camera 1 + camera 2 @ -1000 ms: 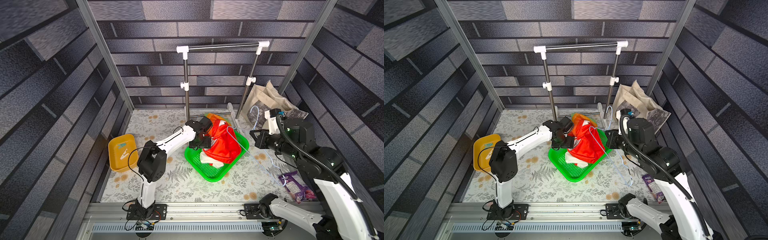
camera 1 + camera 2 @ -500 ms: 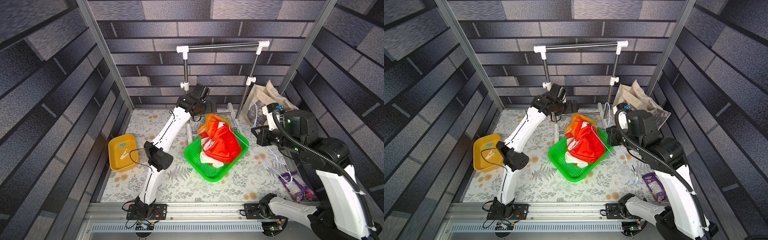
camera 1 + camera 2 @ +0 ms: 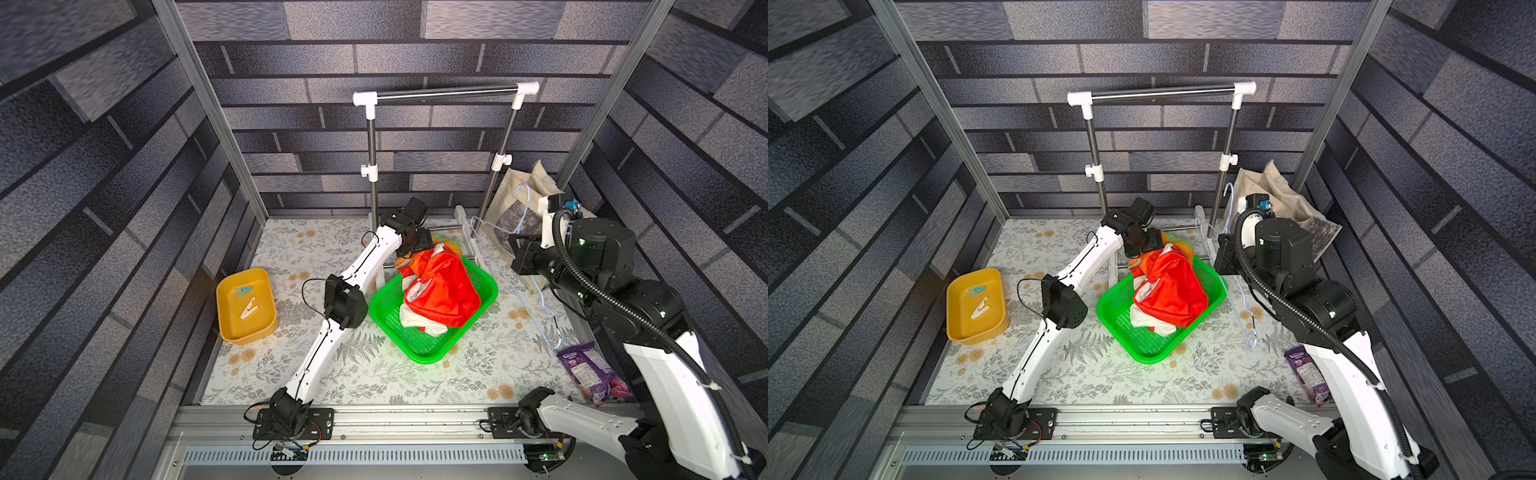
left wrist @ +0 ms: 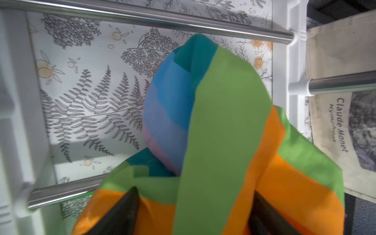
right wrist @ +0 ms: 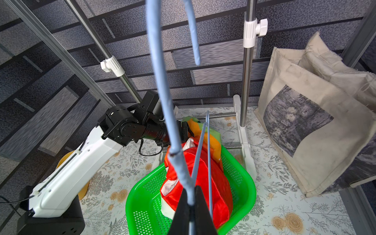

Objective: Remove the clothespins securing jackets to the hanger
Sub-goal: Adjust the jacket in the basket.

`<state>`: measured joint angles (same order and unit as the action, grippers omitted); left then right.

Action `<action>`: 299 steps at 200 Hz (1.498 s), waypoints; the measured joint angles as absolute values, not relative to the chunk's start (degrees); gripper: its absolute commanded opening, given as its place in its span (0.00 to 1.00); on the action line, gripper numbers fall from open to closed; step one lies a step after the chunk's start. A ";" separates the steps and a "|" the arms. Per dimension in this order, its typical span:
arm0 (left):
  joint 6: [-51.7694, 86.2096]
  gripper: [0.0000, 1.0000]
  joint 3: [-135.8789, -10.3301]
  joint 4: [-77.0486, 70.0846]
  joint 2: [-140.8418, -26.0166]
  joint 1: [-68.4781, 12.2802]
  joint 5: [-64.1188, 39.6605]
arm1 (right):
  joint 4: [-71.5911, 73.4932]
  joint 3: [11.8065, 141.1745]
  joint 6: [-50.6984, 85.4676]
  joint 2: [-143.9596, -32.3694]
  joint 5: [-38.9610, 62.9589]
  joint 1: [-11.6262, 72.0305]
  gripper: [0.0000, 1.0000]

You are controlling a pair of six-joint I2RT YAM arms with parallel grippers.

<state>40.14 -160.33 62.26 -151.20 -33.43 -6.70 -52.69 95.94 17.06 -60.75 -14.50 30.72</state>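
**Hanger** [image 3: 524, 195], pale-blue wire. Held in the air to the right of the green basket [image 3: 432, 357]. The hook points up and toward the back wall, in front of the beige tote bag [image 5: 305, 122]. The long axis, shoulder to shoulder, runs back to front. One upturned end is near the rack's right foot, and the other hangs low just behind the purple snack packet [image 3: 590, 370].

**Right gripper** [image 5: 191, 189]. Clenched on the hanger's neck, with the wire pinched between both fingers.

**Jacket** [image 3: 444, 291], one. Bunched in the basket with red and white uppermost. Its striped orange-green end is raised over the basket's back rim, so it lies slantwise from back-left to front-right.

**Left gripper** [image 4: 194, 191]. At that raised end, with one dark finger on each side of the fabric and a gap between them. I cannot tell whether they pinch it.

**Clothespins**, two. Both lie flat in the yellow tray [image 3: 249, 334] at the left wall. The white one [image 3: 249, 308] lies slantwise. The teal one [image 3: 244, 291] is just behind it, toward the back.

**Rack** [image 3: 444, 92]. It stands at the back, and its base rails lie just behind the basket and beneath the lifted fabric.

**Room.** The left forearm crosses the mat from the front rail to the basket's back corner. Open floral mat lies between the tray and the arm, and from the basket forward to the rail. On the right, the hanger, packet and tote crowd the strip beside the side wall.
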 measured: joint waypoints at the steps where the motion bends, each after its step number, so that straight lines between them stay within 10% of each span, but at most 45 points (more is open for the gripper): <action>1: 40.14 0.35 -160.31 62.19 -151.20 -33.43 -6.79 | -52.58 95.88 17.04 -60.75 -14.55 30.72 0.00; 17: 40.42 0.00 -160.29 60.75 -151.20 -33.43 -8.88 | -51.55 94.83 17.06 -60.69 -15.35 30.72 0.00; 114: 23.00 0.00 -158.23 62.63 -132.70 -44.05 -5.26 | -42.11 91.07 15.77 -62.43 -21.58 30.72 0.00; 202: 23.53 0.00 -93.73 42.96 -106.56 -51.00 -0.56 | -34.15 90.98 13.96 -65.67 -28.21 29.10 0.00; 249: 25.54 0.00 -93.54 34.00 -113.38 -48.42 3.90 | -32.67 91.29 17.19 -68.88 -25.43 29.10 0.00; 262: 25.39 0.30 -97.10 32.75 -115.72 -48.93 4.71 | -32.60 91.15 18.22 -69.54 -25.15 29.10 0.00; 271: 25.10 0.98 -99.39 32.29 -117.08 -49.34 5.08 | -32.56 91.11 18.94 -69.97 -25.23 29.10 0.00; 299: 25.10 1.00 -99.88 32.38 -115.44 -50.09 7.14 | -34.59 93.93 21.47 -73.45 -25.96 29.10 0.00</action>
<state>25.10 -99.88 32.38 -115.44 -50.09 7.14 -34.59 93.93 21.47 -73.45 -25.96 29.10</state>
